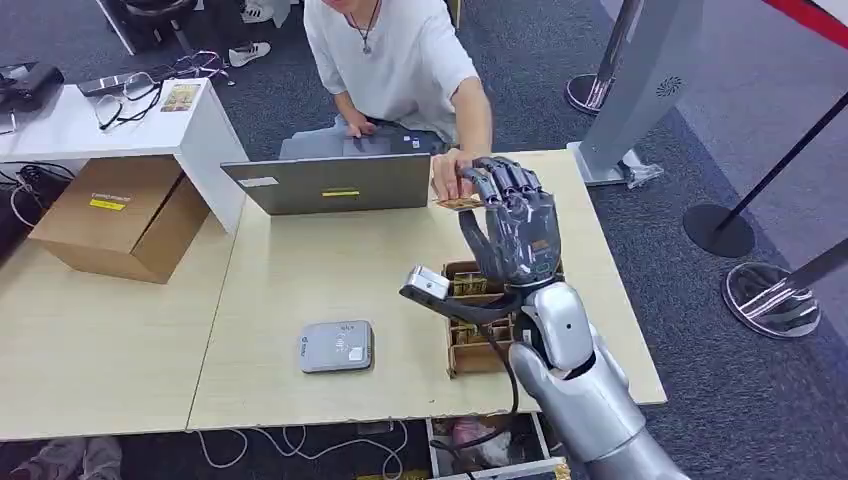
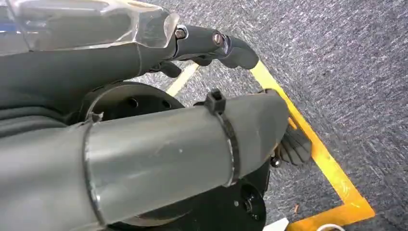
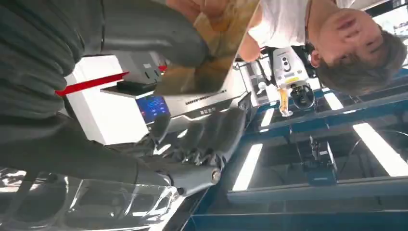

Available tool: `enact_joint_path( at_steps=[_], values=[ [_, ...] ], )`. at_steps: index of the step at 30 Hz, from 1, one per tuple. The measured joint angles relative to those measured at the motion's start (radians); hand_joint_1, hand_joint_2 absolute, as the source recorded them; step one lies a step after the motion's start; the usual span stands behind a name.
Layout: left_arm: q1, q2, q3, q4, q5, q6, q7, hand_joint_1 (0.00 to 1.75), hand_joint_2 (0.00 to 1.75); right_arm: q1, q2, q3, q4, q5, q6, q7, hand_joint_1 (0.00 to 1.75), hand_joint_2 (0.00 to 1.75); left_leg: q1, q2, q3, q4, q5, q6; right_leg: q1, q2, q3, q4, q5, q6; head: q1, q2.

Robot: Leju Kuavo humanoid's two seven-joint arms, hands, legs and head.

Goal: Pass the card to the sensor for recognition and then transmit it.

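My right hand is raised over the far side of the wooden table, back toward me, and pinches a brownish card at its fingertips. A seated person's hand reaches over and touches the same card. In the right wrist view the card lies against my thick thumb, with the person's fingers at its far end. The grey card sensor lies flat on the table, nearer me and to the left. My left hand hangs over carpet, holding nothing, fingers loosely apart.
A wooden card box with more cards sits under my right forearm. An open laptop stands at the table's far edge before the person. A cardboard box and white desk are at left; stanchion bases at right.
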Motion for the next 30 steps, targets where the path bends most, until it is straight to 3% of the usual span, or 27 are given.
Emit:
enact_joint_path(
  at_steps=[20, 30],
  values=[
    [0.003, 0.006, 0.001, 0.000, -0.011, -0.037, -0.006, 0.00, 0.00, 0.050, -0.017, -0.035, -0.046, 0.012, -0.003, 0.007, 1.75, 1.75, 0.000, 0.000, 0.000, 0.000, 0.000, 0.000, 0.000, 0.000, 0.000, 0.000, 0.000, 0.000, 0.000, 0.000],
    [0.004, 0.007, 0.002, 0.000, -0.011, -0.037, -0.008, 0.00, 0.00, 0.063, -0.017, -0.036, -0.055, -0.189, 0.053, -0.071, 1.75, 1.75, 0.000, 0.000, 0.000, 0.000, 0.000, 0.000, 0.000, 0.000, 0.000, 0.000, 0.000, 0.000, 0.000, 0.000]
  ],
)
